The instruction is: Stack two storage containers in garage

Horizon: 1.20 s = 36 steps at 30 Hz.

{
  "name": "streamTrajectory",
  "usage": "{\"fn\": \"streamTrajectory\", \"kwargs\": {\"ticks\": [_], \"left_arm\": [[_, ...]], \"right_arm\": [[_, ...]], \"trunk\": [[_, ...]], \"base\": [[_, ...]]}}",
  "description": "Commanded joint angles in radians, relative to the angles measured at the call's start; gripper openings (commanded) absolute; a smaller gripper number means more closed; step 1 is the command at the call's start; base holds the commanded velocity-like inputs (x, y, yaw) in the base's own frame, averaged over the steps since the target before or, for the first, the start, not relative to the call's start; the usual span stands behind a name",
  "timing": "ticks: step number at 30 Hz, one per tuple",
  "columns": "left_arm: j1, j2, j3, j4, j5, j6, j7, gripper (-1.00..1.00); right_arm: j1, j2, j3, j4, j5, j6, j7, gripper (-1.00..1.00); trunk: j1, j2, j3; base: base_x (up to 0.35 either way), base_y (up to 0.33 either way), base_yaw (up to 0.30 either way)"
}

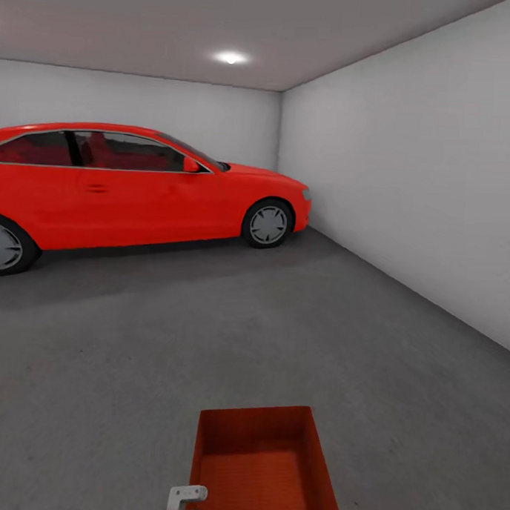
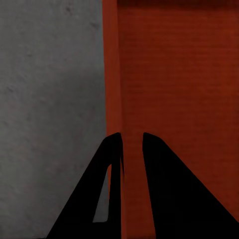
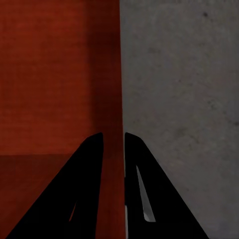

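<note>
Gripping the bin (image 1: 264, 463) by its side walls: left gripper (image 2: 132, 142) pinches one wall, right gripper (image 3: 113, 139) the opposite wall, bin held betw. both over grey floor (image 1: 170, 340). Beyond bin, well apart, red car (image 1: 132, 186) by back wall.

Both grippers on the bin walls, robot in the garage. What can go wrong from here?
1. The left gripper and right gripper each pinch only a thin side wall of the storage container. If the arms drift apart or together, the wall may flex and slip out.
2. One container is in sight, so stacking may need another trip.
3. The red car sits ahead left. Setting down on the floor here, well short of it, seems safer.
</note>
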<state>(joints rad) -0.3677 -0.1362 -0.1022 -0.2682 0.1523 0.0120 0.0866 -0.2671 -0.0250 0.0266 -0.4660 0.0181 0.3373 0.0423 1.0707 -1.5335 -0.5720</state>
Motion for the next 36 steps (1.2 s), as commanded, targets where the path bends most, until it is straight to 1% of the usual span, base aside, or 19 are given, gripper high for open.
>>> {"fn": "streamTrajectory", "kwargs": {"ticks": [1,7,11,36], "left_arm": [[0.000,0.067,-0.030,-0.005,0.010,-0.049,-0.038,-1.00],[-0.001,0.067,-0.030,-0.005,0.010,-0.049,-0.038,-1.00],[-0.001,0.067,-0.030,-0.005,0.010,-0.049,-0.038,-1.00],[0.000,0.067,-0.030,-0.005,0.010,-0.052,-0.038,-1.00]], "right_arm": [[0.000,-0.002,0.010,0.001,-0.021,0.006,0.048,-1.00],[0.000,-0.003,0.010,0.001,-0.021,0.006,0.048,-1.00],[0.000,-0.003,0.010,0.001,-0.021,0.006,0.048,-1.00],[0.000,-0.003,0.009,0.001,-0.021,0.006,0.048,-1.00]], "trunk": [[0.000,0.000,-0.002],[0.000,0.000,-0.006],[0.000,0.000,-0.008],[0.000,0.000,-0.022]], "base": [[0.212,0.196,-0.187],[0.219,0.186,-0.223],[0.097,0.063,-0.247],[0.005,0.003,-0.254]]}}
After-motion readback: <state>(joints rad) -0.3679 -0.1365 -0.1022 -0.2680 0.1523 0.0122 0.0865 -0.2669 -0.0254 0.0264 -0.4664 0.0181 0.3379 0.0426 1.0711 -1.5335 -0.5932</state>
